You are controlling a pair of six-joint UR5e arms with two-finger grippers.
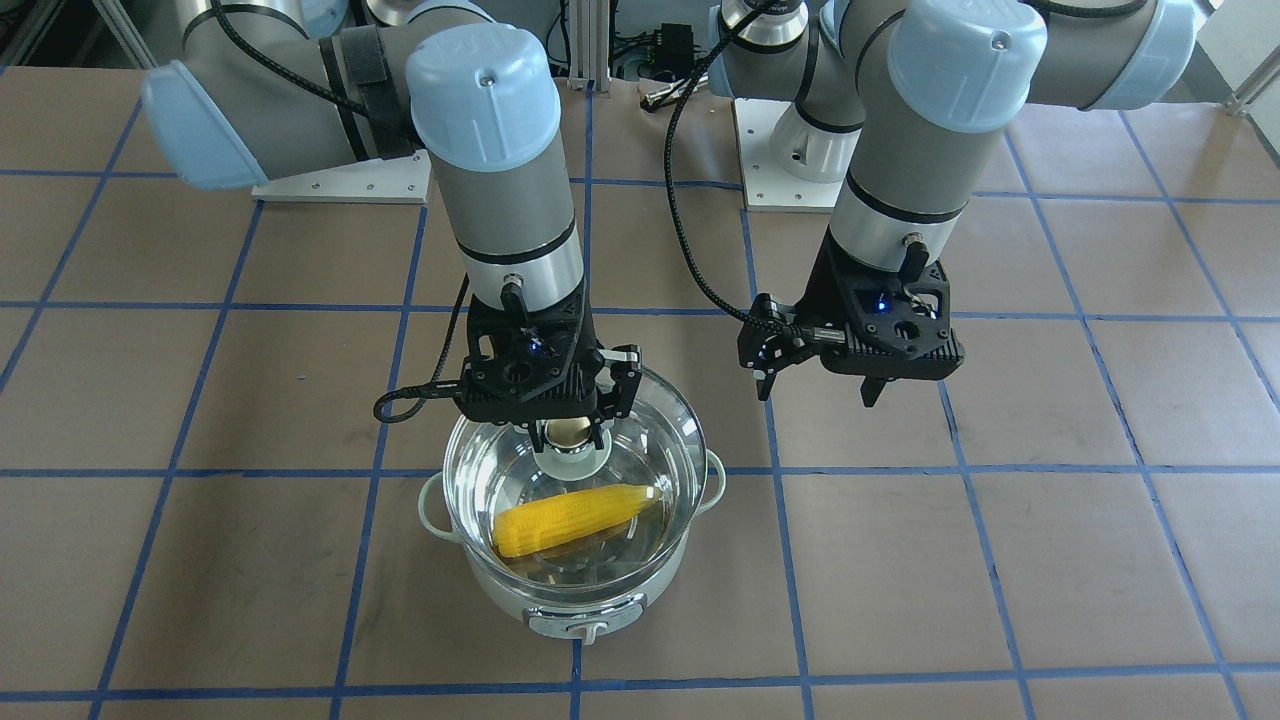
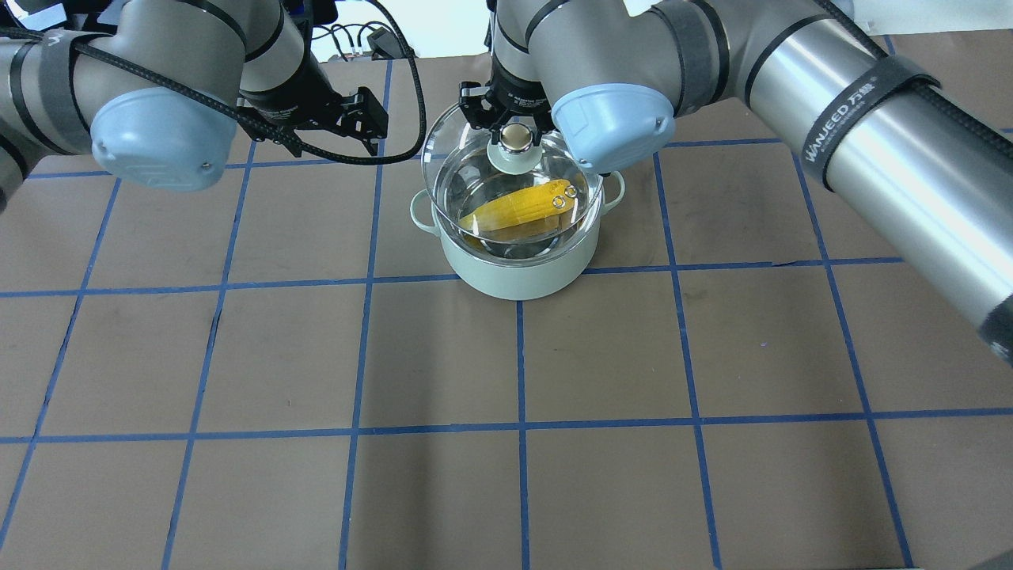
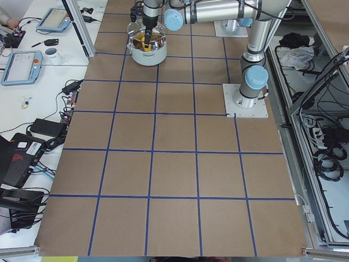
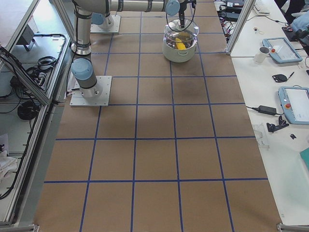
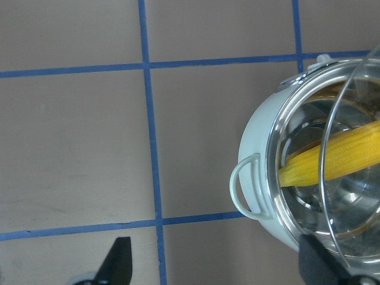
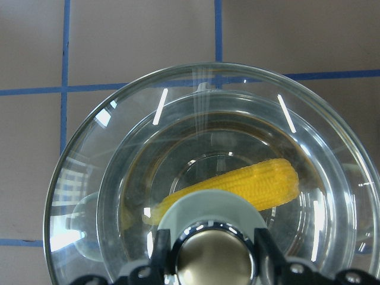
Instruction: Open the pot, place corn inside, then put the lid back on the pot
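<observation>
Right gripper [image 1: 571,433] is pinching clear glass lid [image 1: 668,428] over round mint-green pot [image 1: 560,600] holding yellow corn cob [image 1: 575,520]; left gripper [image 1: 818,388], jaws spread, is hovering beside the pot.

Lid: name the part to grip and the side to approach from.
Grip the central knob from straight above. The lid is a smooth glass dome as wide as the pot, and the knob stands upright at its centre. The right tool is shut on it that way.
</observation>
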